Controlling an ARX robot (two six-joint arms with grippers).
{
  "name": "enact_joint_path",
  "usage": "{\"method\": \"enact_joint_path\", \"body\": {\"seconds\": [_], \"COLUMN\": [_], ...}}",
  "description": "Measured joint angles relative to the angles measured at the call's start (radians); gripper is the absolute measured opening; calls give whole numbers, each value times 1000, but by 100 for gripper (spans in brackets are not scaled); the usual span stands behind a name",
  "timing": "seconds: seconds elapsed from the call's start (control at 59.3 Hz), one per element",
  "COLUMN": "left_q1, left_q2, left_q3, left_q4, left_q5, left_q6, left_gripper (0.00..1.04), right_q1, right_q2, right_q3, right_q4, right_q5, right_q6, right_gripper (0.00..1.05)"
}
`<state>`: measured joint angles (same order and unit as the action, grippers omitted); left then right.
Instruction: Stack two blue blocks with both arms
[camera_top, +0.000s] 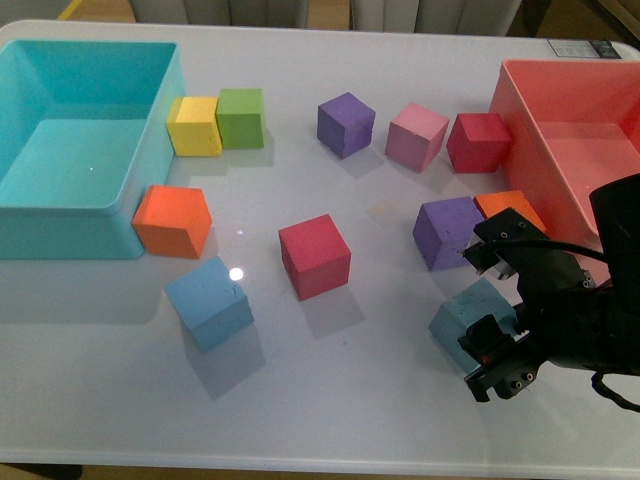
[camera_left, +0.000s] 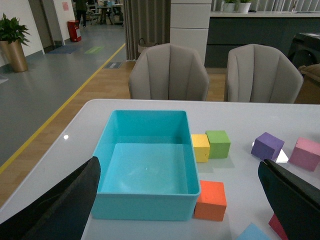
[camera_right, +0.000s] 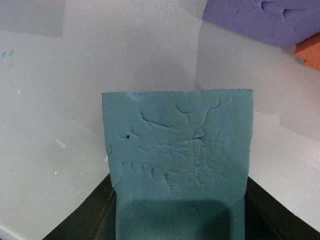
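Teal-blue block (camera_top: 465, 320) is sitting on the white table (camera_top: 350, 410) toward its near right side. The right gripper (camera_top: 488, 318) is clamping it, with 1 black toothed finger pressing on each of 2 opposite sides. In the right wrist view the block's pitted face is filling the space between the fingers, with no gap showing on either side. A purple cube (camera_top: 447, 232) is lying just behind the block, and an orange cube (camera_top: 510, 208) is resting beside that, close to the pink bin (camera_top: 520, 120).

Sky blue block (camera_top: 208, 300) is lying well apart to the left, flat on the table and turned at an angle. A red cube (camera_top: 315, 255) is standing between the 2 blue blocks, a little farther back. Another orange cube (camera_top: 172, 220) is sitting behind the sky blue block, touching the turquoise bin (camera_top: 60, 208).

The left gripper (camera_left: 179, 164) is showing only in the left wrist view, where its fingers are standing wide apart and holding nothing, facing the turquoise bin.
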<state>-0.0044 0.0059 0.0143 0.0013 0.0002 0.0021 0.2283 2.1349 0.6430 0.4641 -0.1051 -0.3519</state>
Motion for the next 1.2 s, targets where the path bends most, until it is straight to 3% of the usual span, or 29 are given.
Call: {"method": "enact_joint_path", "body": {"seconds": [0.439,1.198], "left_q1": [0,0], "left_q2": [0,0], "left_q3": [0,0], "left_q4": [0,0], "left_q5": [0,0], "left_q6": [0,0], "left_gripper": [96,96], "right_q1": [-7,175], "right_q2": [-285,140], "right_q3": [-15,776], "right_q4": [-130,-444], "right_q5": [-65,62], "right_q6": [-5,60], "right_gripper": [41,40]}}
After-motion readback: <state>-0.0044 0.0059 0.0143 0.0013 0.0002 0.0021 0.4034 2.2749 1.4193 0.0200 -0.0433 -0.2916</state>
